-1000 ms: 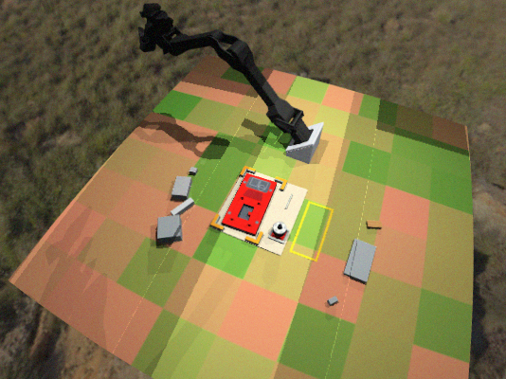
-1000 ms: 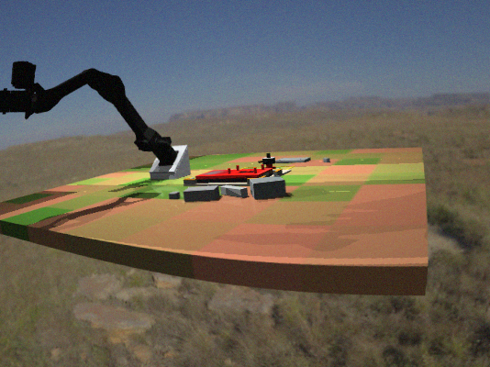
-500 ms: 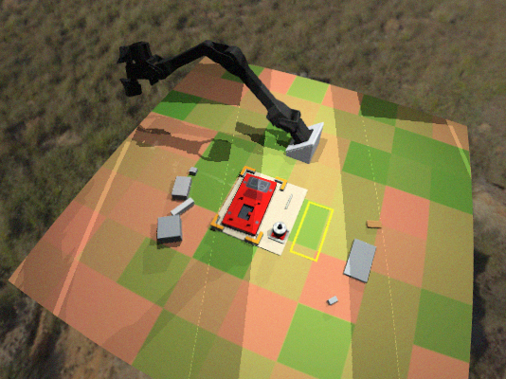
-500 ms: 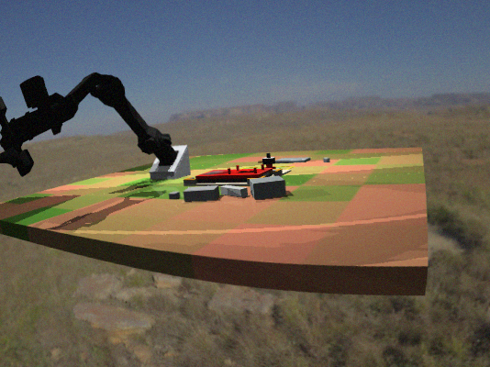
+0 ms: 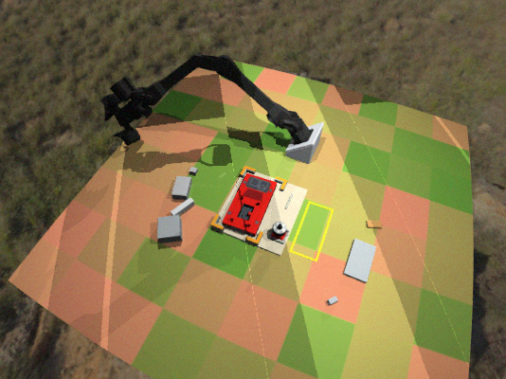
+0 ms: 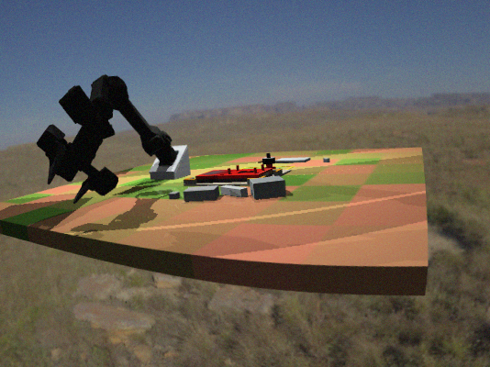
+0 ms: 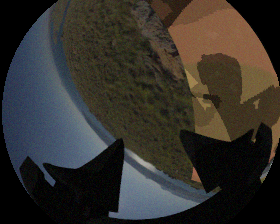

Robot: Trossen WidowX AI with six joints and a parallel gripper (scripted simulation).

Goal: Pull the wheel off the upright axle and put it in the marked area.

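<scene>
The wheel (image 5: 279,229) (image 6: 268,161), dark with a red hub, sits on its upright axle at the front right corner of the beige baseplate (image 5: 291,201), beside a red board (image 5: 251,201) (image 6: 229,174). The marked area is a yellow-outlined rectangle (image 5: 302,256) on the table just right of the wheel. My gripper (image 5: 117,124) (image 6: 66,187) (image 7: 153,138) is open and empty. It hangs in the air at the table's far left edge, far from the wheel. The wrist view shows only grass, sky and a part of the table (image 7: 219,41) above the right finger.
The arm's white wedge base (image 5: 307,146) (image 6: 172,164) stands behind the baseplate. Grey blocks (image 5: 181,187) (image 5: 169,227) and a bar (image 5: 182,206) lie left of the board. A flat grey plate (image 5: 360,260), a small grey piece (image 5: 333,300) and an orange chip (image 5: 373,224) lie right of the marked area.
</scene>
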